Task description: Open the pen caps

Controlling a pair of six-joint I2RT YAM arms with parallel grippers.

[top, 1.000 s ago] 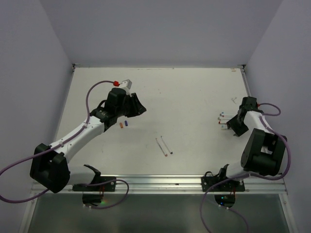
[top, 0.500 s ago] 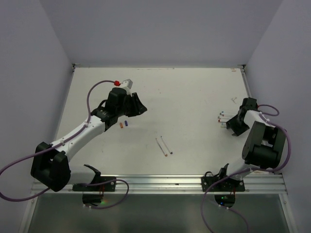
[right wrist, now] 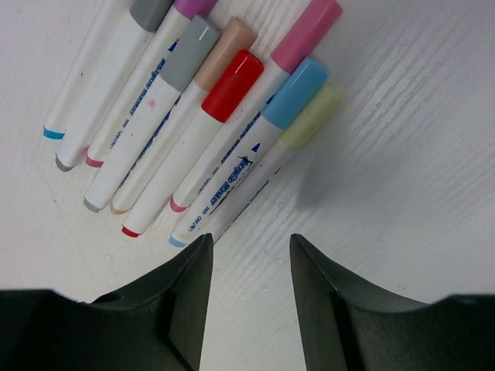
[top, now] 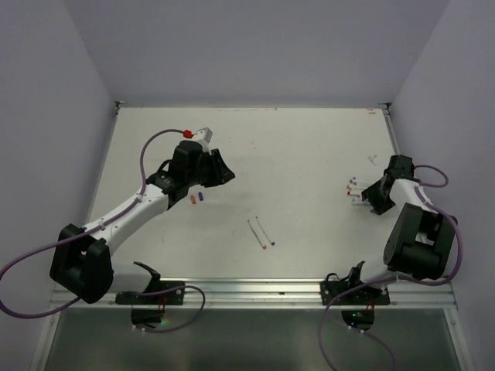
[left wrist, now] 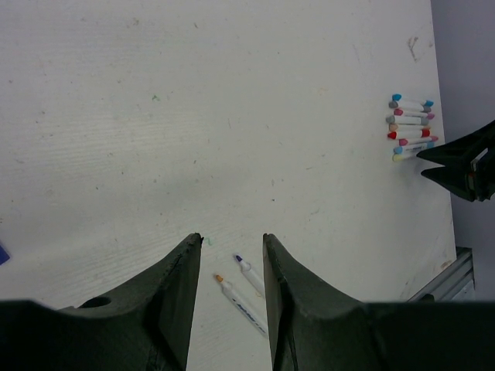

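Fingers [right wrist: 186, 297] of the right arm, spread empty like the left fingers [left wrist: 174, 301], have shifted slightly by the pens' tail ends, nearing a pick.

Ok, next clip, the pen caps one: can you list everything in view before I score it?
table: one, white, under everything
capped pens: about nine, white bodies with grey, purple, peach, red, pink, blue and yellow caps, bunched side by side at the table's right edge
uncapped pens: two, white, one orange-tipped and one purple-tipped, lying close together mid-table
orange cap: one, loose on the table near the left gripper
purple cap: one, loose, right beside the orange cap
left gripper: one, black, open and empty, above the table's left half
right gripper: one, black, open and empty, at the ends of the capped pens
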